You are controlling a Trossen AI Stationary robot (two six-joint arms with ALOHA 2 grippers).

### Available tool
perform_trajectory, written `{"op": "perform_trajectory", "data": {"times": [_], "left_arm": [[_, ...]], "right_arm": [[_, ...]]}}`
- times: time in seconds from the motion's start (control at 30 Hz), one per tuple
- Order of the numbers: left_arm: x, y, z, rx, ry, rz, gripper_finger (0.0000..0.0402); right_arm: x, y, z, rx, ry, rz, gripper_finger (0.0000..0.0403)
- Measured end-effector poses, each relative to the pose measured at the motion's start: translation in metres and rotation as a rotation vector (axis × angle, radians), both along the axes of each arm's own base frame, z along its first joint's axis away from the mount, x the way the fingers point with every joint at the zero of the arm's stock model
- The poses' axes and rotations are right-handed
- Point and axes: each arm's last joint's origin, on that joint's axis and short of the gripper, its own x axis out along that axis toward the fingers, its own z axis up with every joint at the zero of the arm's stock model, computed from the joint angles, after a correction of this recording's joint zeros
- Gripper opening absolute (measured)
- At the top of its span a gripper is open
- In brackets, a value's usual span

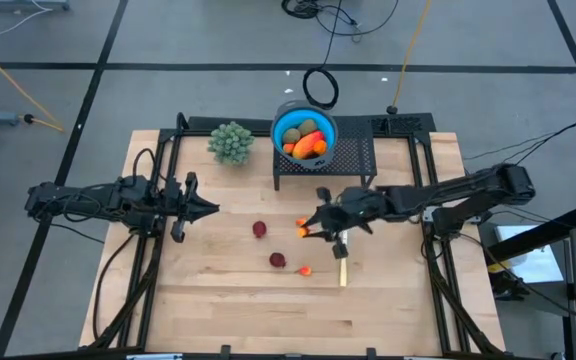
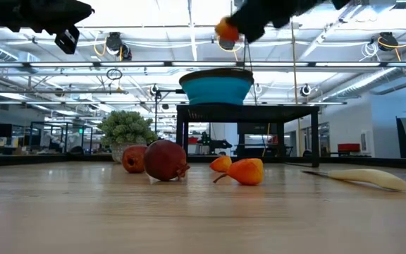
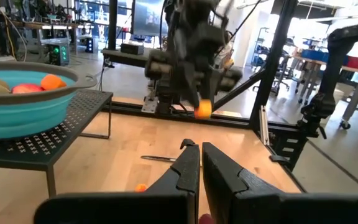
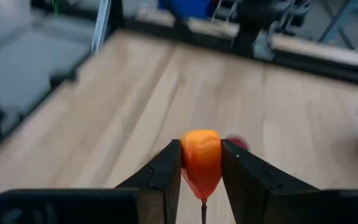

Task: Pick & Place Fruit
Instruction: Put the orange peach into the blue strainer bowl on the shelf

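Two pincers are above the wooden worktop (image 1: 218, 300). The right pincer (image 1: 306, 229) is clenched on a small orange fruit (image 4: 201, 158), which sits between its two dark fingers (image 4: 163, 174). In the low view this held fruit is high in the air, well above the worktop and the other fruits. The left pincer (image 1: 211, 208) hangs over the left part of the worktop, its fingers pressed together and holding nothing.

Four fruits lie on the worktop near the middle. One dark red round fruit (image 1: 259, 229) is left of the right pincer, and a second dark red one (image 1: 278, 260) lies closer to the front edge. A tiny orange fruit (image 1: 305, 270) lies just beside this second red one; another tiny orange one (image 1: 301, 222) lies very near the right pincer's tip.

A blue bowl (image 1: 280, 127) stands on a black mesh stand (image 1: 358, 155) at the far side and holds several fruits, orange, red and brownish-green. A pale green bushy plant (image 1: 231, 142) stands left of the stand. A knife with a pale handle (image 1: 342, 270) lies on the worktop under the right arm.
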Motion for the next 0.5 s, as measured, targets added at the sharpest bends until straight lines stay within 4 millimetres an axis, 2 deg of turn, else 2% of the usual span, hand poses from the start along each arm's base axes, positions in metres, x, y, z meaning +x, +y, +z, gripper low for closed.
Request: {"op": "perform_trajectory", "data": {"times": [0.27, 0.5], "left_arm": [[0.000, 0.000, 0.000, 0.020, -0.003, 0.000, 0.0017], [0.000, 0.000, 0.000, 0.020, -0.001, 0.000, 0.0017]], "right_arm": [[-0.017, -0.005, 0.040, 0.140, -0.196, -0.039, 0.0098], [-0.022, -0.001, 0.066, 0.285, -0.376, 0.104, 0.0098]]}}
